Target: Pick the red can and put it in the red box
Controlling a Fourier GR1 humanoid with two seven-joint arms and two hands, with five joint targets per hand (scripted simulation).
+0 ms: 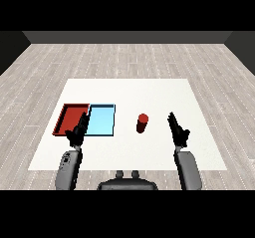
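The red can [142, 123] stands upright on the white table, right of the two trays. The red tray [67, 113] lies at the left, with the light blue tray [103, 115] touching its right side. My right hand [177, 129] hovers to the right of the can, a short gap away, fingers straight and open, holding nothing. My left hand [78, 131] is raised in front of the near edge where the two trays meet, fingers straight, also holding nothing.
The white table [149, 95] stretches well beyond the trays and the can. A grey wooden floor surrounds it. Both grey forearms come in from the lower corners.
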